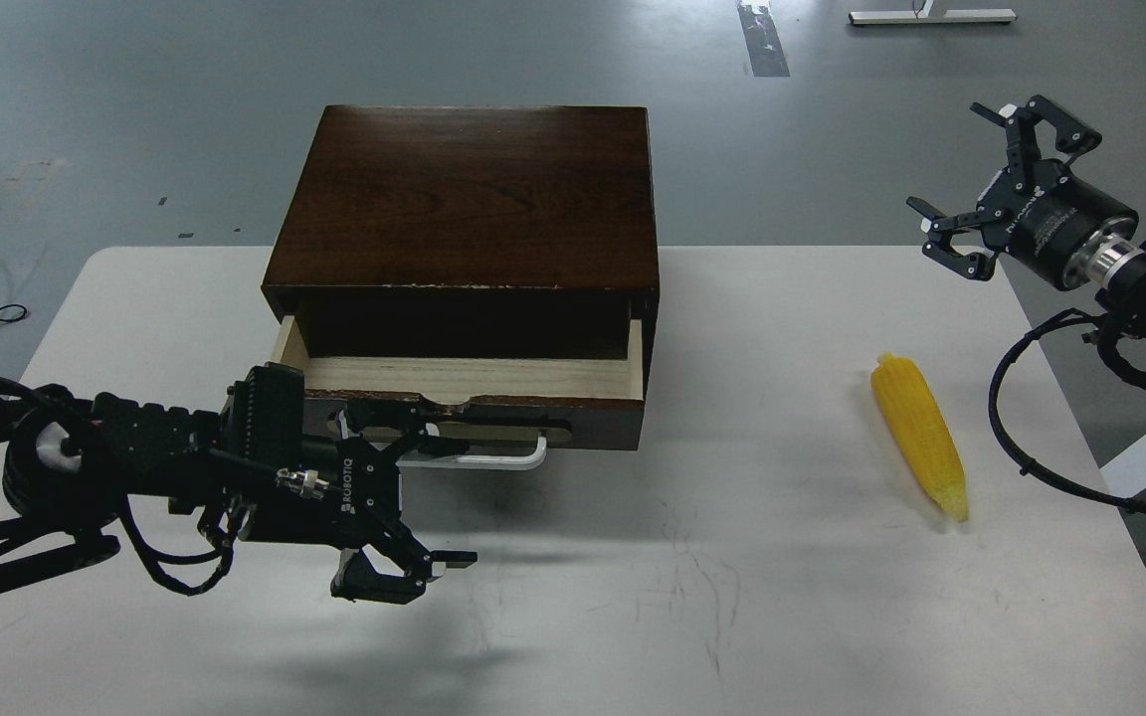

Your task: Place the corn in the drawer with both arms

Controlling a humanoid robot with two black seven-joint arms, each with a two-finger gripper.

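While the drawer (464,383) sits part-open with pale inside showing, the corn (919,438) lies on the tabletop (732,597), well to the box's right, untouched. Left pincer (429,502) is at the white handle (493,459); it's open, holding nothing. Right pincer (1001,179) is spread, empty, high above the tabletop edge. Rec: descend over cob mid-length, fingers across its width. Drawer depth hidden; both arms cut off at the frame edges.

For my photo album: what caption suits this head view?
Drawer pulled partly open, left gripper by its handle, right gripper open beyond the corn.
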